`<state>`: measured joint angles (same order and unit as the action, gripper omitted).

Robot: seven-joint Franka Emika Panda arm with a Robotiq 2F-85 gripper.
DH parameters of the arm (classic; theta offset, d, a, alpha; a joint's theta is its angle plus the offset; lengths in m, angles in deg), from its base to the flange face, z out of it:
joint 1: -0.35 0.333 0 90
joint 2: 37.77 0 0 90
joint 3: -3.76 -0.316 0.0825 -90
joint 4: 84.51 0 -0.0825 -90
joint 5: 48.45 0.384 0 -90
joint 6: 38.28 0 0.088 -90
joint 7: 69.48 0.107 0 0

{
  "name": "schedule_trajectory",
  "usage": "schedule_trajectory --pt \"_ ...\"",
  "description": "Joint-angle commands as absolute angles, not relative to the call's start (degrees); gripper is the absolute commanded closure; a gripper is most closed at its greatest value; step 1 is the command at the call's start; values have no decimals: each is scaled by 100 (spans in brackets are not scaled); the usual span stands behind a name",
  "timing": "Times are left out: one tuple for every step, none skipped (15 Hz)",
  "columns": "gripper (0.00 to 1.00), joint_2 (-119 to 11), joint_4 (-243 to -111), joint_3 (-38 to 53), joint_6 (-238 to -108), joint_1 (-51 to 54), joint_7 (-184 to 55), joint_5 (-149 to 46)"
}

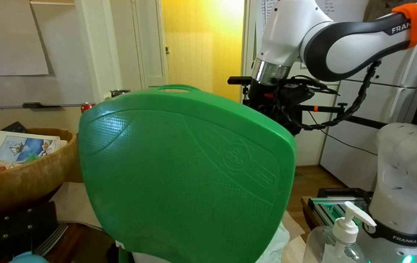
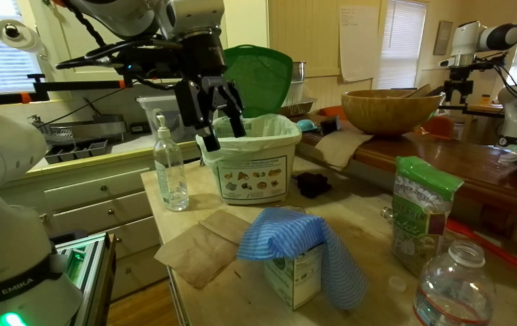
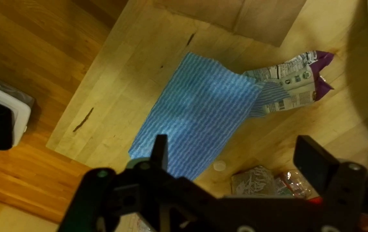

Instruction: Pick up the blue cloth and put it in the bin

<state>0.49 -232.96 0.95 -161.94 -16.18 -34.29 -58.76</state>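
Gripper: jaws spread wide, nothing held. In an exterior view its fingertips overlap the rim of the bin; whether they touch it, I cannot tell. Blue cloth: draped over a carton on the wooden table, well apart from the gripper, one end trailing down beside the carton. Edges: in the wrist view the cloth's lower left corner lies near the table's edge, and bare wood runs along its left side. Brown paper lies near it; a printed packet is partly overlapped by it. Bin: mouth open, lined with a pale bag, green lid raised. Pump bottle: just beside the bin.
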Motion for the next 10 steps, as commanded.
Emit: schedule_trajectory --pt "0 -293 -23276 -96 -16318 -1959 -2656 -6044" --pt "0 -397 -23288 -122 -16384 -2031 -2457 -6103" --pt "0 -497 -23294 -145 -16452 -2098 -2253 -6175" --pt "0 -607 -23289 -141 -16518 -2132 -2112 -6242" --pt "0 -753 -23319 -107 -16687 -2159 -1980 -6311" --pt "0 -845 -23338 -115 -16822 -2205 -1815 -6435" --pt "0 -1005 -23353 -40 -16984 -2193 -1753 -6461" --pt "0 -1129 -23381 -9 -17183 -2217 -1660 -6558" --pt "0 -1256 -23405 68 -17393 -2198 -1645 -6551" --pt "0 -1360 -23439 96 -17606 -2214 -1569 -6590"
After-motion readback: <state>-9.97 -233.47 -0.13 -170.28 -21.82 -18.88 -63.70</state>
